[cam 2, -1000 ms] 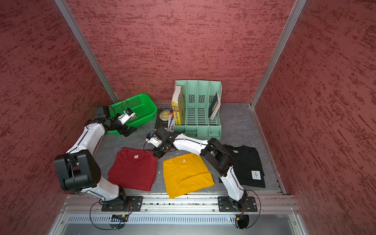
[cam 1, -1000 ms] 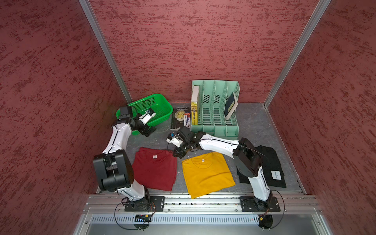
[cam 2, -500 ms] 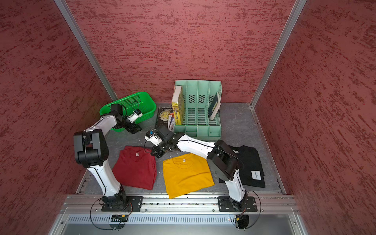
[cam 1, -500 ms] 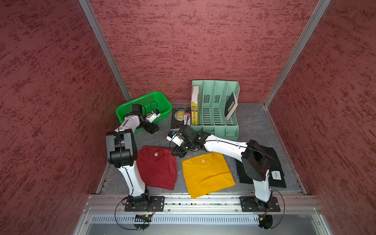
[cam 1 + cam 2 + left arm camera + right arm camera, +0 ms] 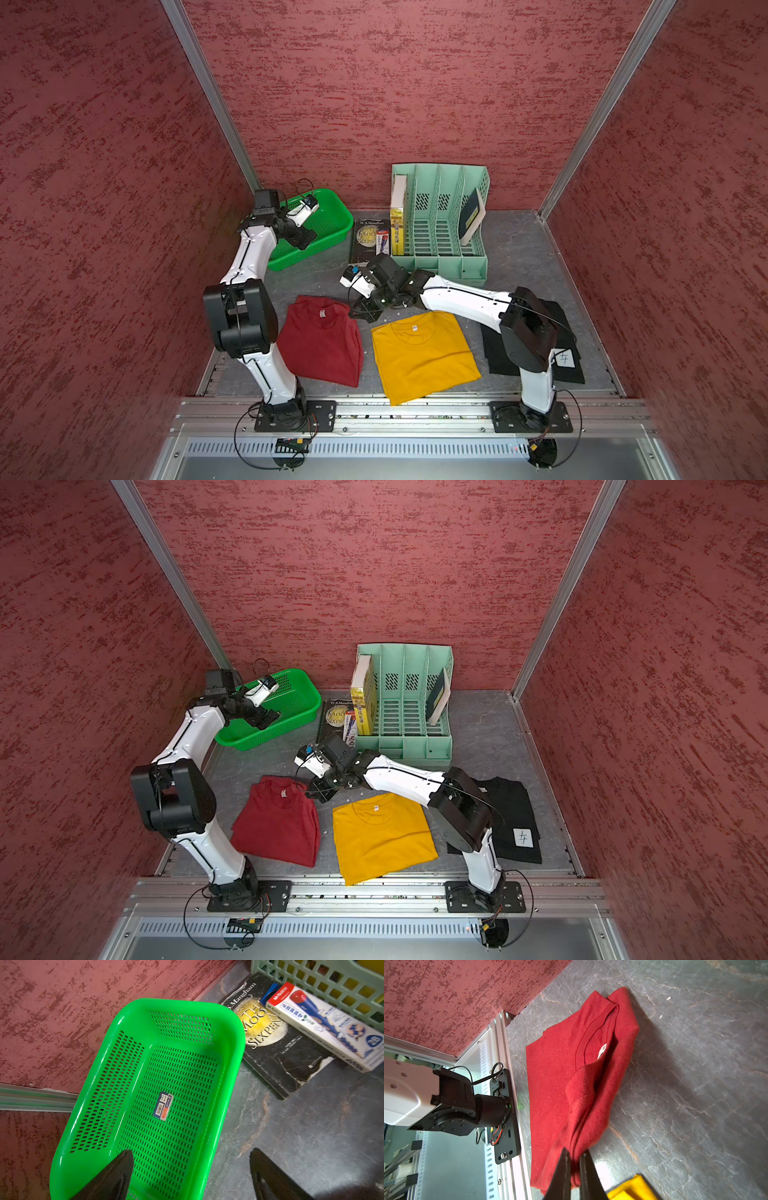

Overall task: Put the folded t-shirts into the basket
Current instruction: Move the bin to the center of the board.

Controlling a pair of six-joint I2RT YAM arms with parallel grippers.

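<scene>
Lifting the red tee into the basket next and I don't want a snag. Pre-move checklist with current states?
1. Right gripper shut on the red t-shirt at its edge: ok.
2. All folded layers in the pinch: cannot tell.
3. Basket holds only a sticker: ok.
4. Drop path clear: not ok. The left gripper hangs open at the basket rim and may block it.
5. Yellow t-shirt lies apart from the red one: ok.
6. Black t-shirt flat, away from the lift: ok.

Mottled red textured walls (image 5: 374, 83) enclose a grey marbled floor (image 5: 519, 257).
</scene>
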